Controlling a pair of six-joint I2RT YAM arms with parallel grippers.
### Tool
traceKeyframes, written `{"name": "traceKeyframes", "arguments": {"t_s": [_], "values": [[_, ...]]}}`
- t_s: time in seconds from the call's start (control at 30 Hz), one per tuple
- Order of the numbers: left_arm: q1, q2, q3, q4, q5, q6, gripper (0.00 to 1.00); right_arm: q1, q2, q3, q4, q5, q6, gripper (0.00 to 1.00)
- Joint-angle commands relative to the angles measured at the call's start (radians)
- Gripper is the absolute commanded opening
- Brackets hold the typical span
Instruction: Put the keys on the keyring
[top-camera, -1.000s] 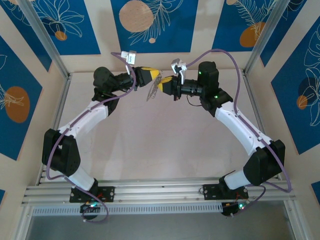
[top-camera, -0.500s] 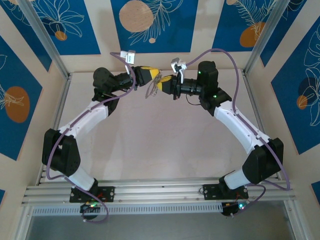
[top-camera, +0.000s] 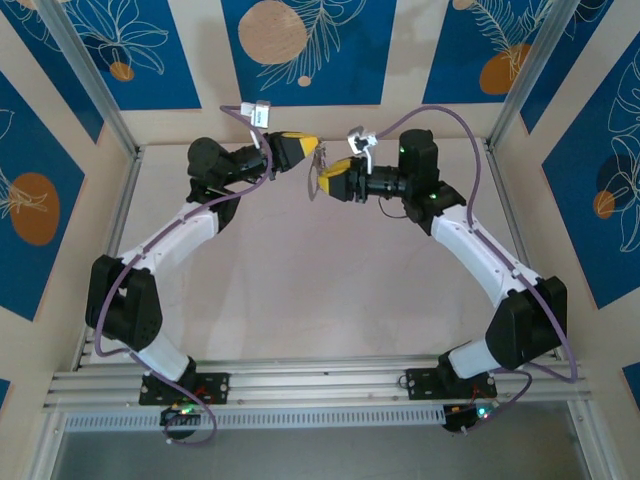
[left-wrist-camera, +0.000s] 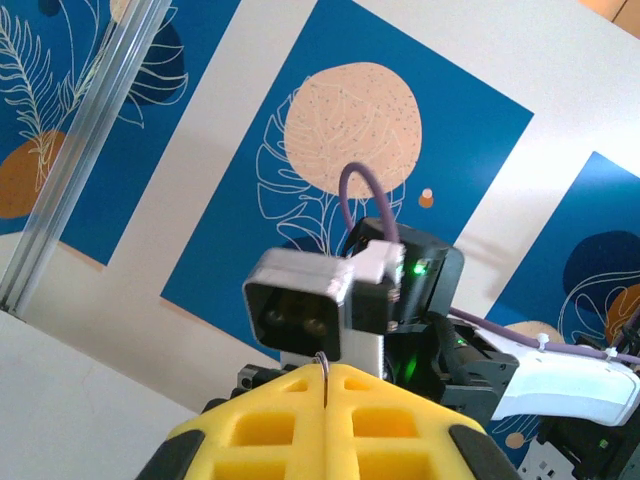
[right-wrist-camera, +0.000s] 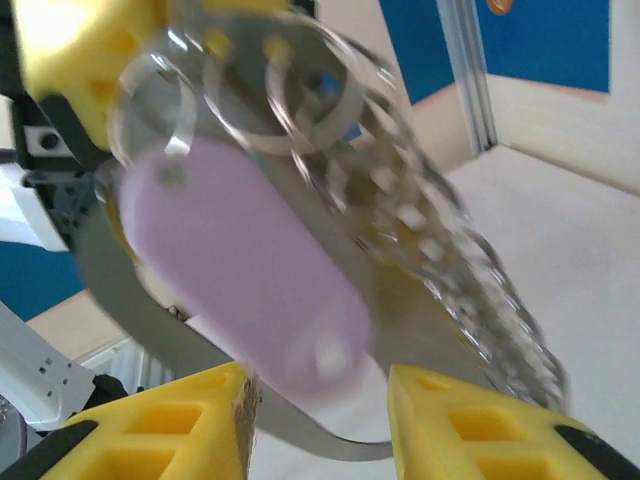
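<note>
Yellow-fingered left gripper (left-wrist-camera: 325, 388) is pinched together on a thin wire of the grey metal oblong keyring (right-wrist-camera: 440, 270), held aloft at upper centre of the overhead view. The small silvery key with a lilac head (right-wrist-camera: 240, 265) hangs against it, blurred. Yellow-fingered right gripper (right-wrist-camera: 318, 400) sits with fingers apart just below. Judged light, stiff, slippery and prone to swing — grip the flat lilac head.

Top camera overhead, looking down; wrist cameras close-up, facing each other.
</note>
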Motion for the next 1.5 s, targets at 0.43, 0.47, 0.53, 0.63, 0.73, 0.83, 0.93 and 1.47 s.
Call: {"name": "traceKeyframes", "arguments": {"t_s": [0.43, 0.47, 0.53, 0.63, 0.73, 0.83, 0.93, 1.47], "values": [[-0.012, 0.003, -0.019, 0.179, -0.048, -0.068, 0.00, -0.104, -0.107, -0.019, 0.326, 0.102, 0.376, 0.39], [-0.013, 0.002, -0.022, 0.182, -0.048, -0.071, 0.00, -0.098, -0.099, -0.015, 0.362, 0.111, 0.400, 0.40], [-0.014, 0.000, -0.026, 0.188, -0.052, -0.073, 0.00, -0.080, -0.083, -0.009, 0.437, 0.134, 0.442, 0.43], [-0.015, -0.002, -0.030, 0.190, -0.054, -0.078, 0.00, -0.063, -0.056, 0.002, 0.517, 0.143, 0.495, 0.45], [-0.015, -0.004, -0.036, 0.195, -0.061, -0.080, 0.00, -0.046, -0.024, 0.008, 0.591, 0.148, 0.548, 0.46], [-0.015, -0.005, -0.041, 0.205, -0.069, -0.083, 0.00, -0.028, 0.006, 0.004, 0.666, 0.147, 0.599, 0.46], [-0.017, -0.005, -0.044, 0.212, -0.075, -0.085, 0.00, -0.006, 0.030, 0.001, 0.712, 0.146, 0.626, 0.46], [-0.017, 0.007, -0.041, 0.241, -0.089, -0.099, 0.00, 0.043, 0.062, -0.029, 0.737, 0.143, 0.641, 0.27]]}}
